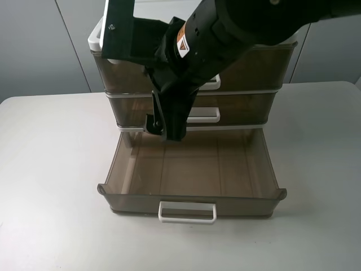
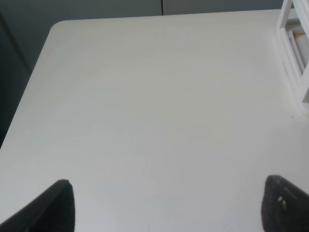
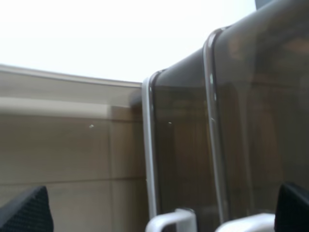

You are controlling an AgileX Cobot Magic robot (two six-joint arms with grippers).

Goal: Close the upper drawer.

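the lowest drawer (image 1: 248, 203) stands pulled far out over the white surface (image 1: 51, 169). the right fingers (image 3: 26, 212) hang spread and empty above its back, before the middle drawer (image 1: 248, 107). behind, the upper drawer (image 1: 254, 68) tops the stack of 3, looking pushed in. left fingers (image 2: 53, 208) spread, empty.

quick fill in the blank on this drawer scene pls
1. The drawer unit holds ___ drawers.
2. The long flat drawer that is pulled far out is the ___ of the stack.
3. The handle of the upper drawer is ___ in colour.
4. The left gripper hovers over the table with its jaws ___.

Missing words: three; lowest; white; open.
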